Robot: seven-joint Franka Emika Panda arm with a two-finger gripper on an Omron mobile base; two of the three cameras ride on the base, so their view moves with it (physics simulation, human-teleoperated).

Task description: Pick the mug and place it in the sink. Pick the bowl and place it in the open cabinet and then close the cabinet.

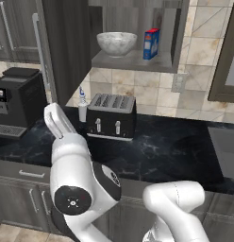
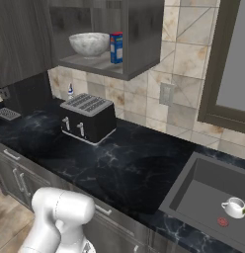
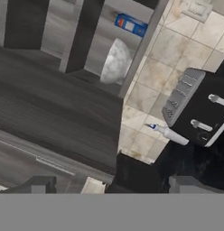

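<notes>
White robot arm (image 1: 79,189) parts sit closest in the left base view, bent up in front of the black marble surface (image 1: 175,156). At the back edge of that surface stands a black toaster (image 1: 111,115), with a small white bottle (image 1: 82,107) just beside it. A coffee machine (image 1: 17,101) stands at the left end. Up above, the cabinet (image 1: 137,59) has its door (image 1: 62,47) swung wide, and the bowl (image 1: 116,43) already rests on its shelf next to a blue box (image 1: 151,43). So the bowl step looks done, and the door is open because nobody has shut it yet.

From the right base view, the sink (image 2: 193,188) is sunk into the right end of the surface. The mug (image 2: 234,207) sits upright inside it, close to the red drain mark (image 2: 223,222), so that step looks done too. The bowl (image 2: 89,44) and blue box (image 2: 116,47) show on the cabinet shelf.

In the hand view (it is tipped sideways), the end effector (image 3: 116,186) has its two dark tips spread far apart with nothing between them. It looks along the wide wood-grain door (image 3: 50,122) with its long silver handle (image 3: 37,158). I think the open, empty hand is near the door so it can push it closed.
</notes>
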